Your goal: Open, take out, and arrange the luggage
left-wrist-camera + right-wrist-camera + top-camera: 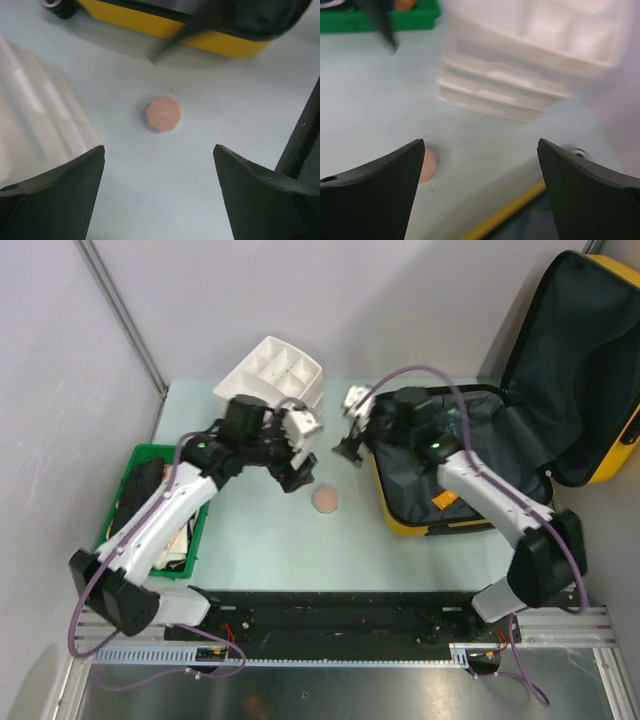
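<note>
The yellow luggage point(415, 525) lies open at the right of the table, its black-lined lid point(580, 370) standing up at the back right. Its yellow edge shows in the left wrist view point(220, 42) and the right wrist view point(510, 215). A small pink octagonal disc point(325, 500) lies on the table left of the luggage; it shows in the left wrist view point(164, 114). My left gripper point(297, 478) is open and empty just left of the disc. My right gripper point(352, 453) is open and empty above the luggage's left edge.
A white plastic drawer unit point(270, 375) stands at the back centre, also in the right wrist view point(530, 60). A green tray point(205, 515) with clutter sits at the left. An orange tag point(445, 501) lies inside the luggage.
</note>
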Motion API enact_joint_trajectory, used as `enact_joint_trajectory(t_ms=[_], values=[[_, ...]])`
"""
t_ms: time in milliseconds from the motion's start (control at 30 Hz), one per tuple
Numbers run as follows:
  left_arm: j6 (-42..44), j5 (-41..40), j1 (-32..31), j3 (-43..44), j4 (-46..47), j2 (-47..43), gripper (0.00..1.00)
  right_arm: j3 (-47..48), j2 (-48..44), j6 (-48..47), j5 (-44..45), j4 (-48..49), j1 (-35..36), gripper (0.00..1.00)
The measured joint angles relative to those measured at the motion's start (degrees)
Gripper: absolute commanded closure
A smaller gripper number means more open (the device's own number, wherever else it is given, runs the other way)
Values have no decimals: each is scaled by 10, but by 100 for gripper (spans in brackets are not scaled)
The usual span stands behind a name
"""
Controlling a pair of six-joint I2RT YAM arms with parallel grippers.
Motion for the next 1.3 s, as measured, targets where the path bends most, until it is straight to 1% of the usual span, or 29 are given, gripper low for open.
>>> enact_joint_trajectory(t_ms=[67, 133, 200, 333, 400, 467, 567, 700, 833, 933, 967, 1033, 1067, 1133, 1167, 1267, 1300], values=[[21, -19, -47, 7, -5, 33, 0, 7, -44, 19, -7, -1, -46, 0], [36, -29, -71, 16, -12, 76, 0, 9, -78, 27, -14, -16, -108, 0], [47, -33, -77, 28, -15, 123, 0, 9, -95, 30, -18, -40, -170, 0], [76, -42, -80, 53, -16, 245, 0, 4, -101, 22, -27, -103, -292, 0], [86, -49, -82, 62, -17, 295, 0, -6, -104, 14, -27, -132, -331, 0], [97, -56, -84, 67, -16, 332, 0, -21, -112, 6, -27, -159, -355, 0], [118, -65, -87, 67, -16, 365, 0, -45, -135, -2, -26, -185, -371, 0], [139, -66, -91, 71, -14, 380, 0, -61, -165, -10, -27, -205, -374, 0], [153, -66, -99, 71, -5, 391, 1, -64, -173, -17, -27, -211, -375, 0], [158, -68, -106, 71, 1, 400, 6, -65, -173, -20, -26, -214, -377, 0], [160, -68, -108, 71, 2, 403, 10, -65, -173, -21, -26, -215, -377, 0], [162, -69, -112, 71, 5, 408, 14, -66, -173, -22, -26, -216, -378, 0], [164, -71, -113, 71, 7, 409, 18, -66, -173, -23, -26, -217, -378, 0], [166, -76, -115, 71, 11, 410, 23, -66, -173, -25, -26, -218, -378, 0], [166, -79, -115, 70, 14, 410, 27, -66, -173, -26, -26, -218, -378, 0], [166, -82, -115, 65, 23, 410, 29, -66, -173, -31, -25, -218, -378, 0], [166, -83, -115, 64, 25, 409, 27, -66, -173, -32, -25, -218, -378, 0]])
